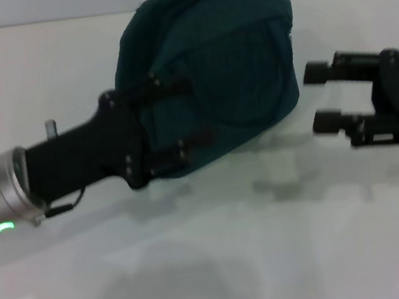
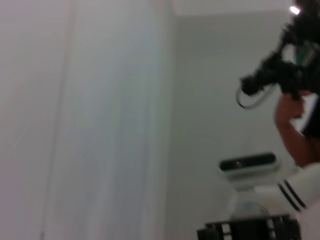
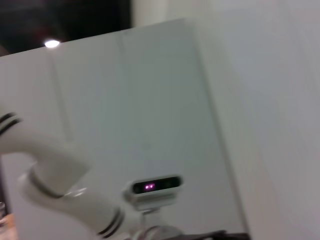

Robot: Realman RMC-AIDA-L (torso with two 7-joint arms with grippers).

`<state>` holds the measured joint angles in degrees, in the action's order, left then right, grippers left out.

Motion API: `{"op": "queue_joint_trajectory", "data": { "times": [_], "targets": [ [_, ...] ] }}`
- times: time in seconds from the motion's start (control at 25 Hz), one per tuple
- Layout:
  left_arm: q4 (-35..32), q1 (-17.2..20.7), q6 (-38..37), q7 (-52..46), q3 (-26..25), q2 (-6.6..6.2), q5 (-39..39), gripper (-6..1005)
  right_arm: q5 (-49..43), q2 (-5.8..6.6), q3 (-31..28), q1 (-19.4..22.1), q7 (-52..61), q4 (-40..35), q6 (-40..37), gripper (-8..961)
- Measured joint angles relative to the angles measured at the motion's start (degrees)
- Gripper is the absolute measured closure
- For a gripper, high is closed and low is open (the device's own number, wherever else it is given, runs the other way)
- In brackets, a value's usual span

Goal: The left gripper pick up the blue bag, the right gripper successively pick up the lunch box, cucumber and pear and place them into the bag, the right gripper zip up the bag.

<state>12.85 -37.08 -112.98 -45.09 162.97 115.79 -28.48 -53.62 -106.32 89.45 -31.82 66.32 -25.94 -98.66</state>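
Observation:
The blue bag (image 1: 224, 57) rests on the white table (image 1: 201, 268), its dark teal bulk tilted, and its zipper side does not show. My left gripper (image 1: 178, 115) comes in from the left and is shut on the bag's left side, one finger above and one below. My right gripper (image 1: 318, 97) is level with the bag just off its right side, open, with nothing between its fingers. Only faint shadows lie on the table in front of the bag. Cucumber and pear are out of view.
My shadow (image 1: 167, 288) falls on the table near the front. Both wrist views face away from the table, towards a pale wall. They show the other arm's wrist camera (image 2: 247, 165) (image 3: 152, 187), and the left one also a person's arm (image 2: 292, 130).

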Motion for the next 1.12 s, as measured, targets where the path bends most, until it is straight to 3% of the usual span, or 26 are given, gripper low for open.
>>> {"op": "queue_joint_trajectory", "data": {
  "times": [0.32,0.6,1.12],
  "targets": [
    [1.5,1.5,-0.3,3.0,0.0,-0.08,3.8,276,-7.6,-2.37,-0.8,0.4,-2.0,-4.2,-0.1,261],
    [1.7,1.8,-0.8,3.1,0.0,-0.21,4.0,276,-9.4,-3.39,-3.2,1.1,-2.5,-4.0,0.5,261],
    [2.2,1.5,-0.9,3.0,0.0,-0.29,6.3,275,-9.9,-6.56,-4.5,3.4,-6.7,-3.9,3.3,262]
  ]
}}
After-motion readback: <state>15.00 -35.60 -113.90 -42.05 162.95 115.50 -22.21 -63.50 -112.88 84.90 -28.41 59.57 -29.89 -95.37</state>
